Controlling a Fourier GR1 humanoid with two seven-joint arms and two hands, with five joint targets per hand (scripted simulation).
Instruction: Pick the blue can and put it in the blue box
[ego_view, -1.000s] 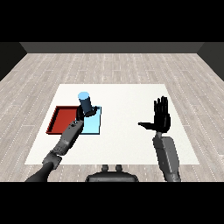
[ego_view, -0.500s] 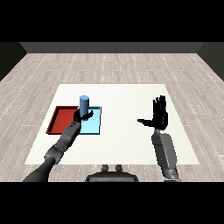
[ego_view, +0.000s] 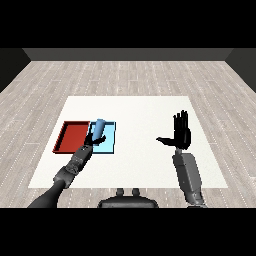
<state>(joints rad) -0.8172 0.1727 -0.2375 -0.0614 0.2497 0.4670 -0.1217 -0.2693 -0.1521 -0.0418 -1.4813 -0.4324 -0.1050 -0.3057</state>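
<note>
Curling its fingers round the blue can (ego_view: 99, 128), left hand (ego_view: 93, 142) holds it over blue tray (ego_view: 109, 145); right hand (ego_view: 180, 134) splayed

Matt, smooth white on the table (ego_view: 150, 165); pale grained wood planks across the floor (ego_view: 150, 75). Flat, unglossed plastic look on the red tray (ego_view: 70, 137), blue tray (ego_view: 109, 145) and can (ego_view: 98, 129). Dull black on the hands (ego_view: 181, 134), satin grey on the forearms (ego_view: 187, 175).
</note>
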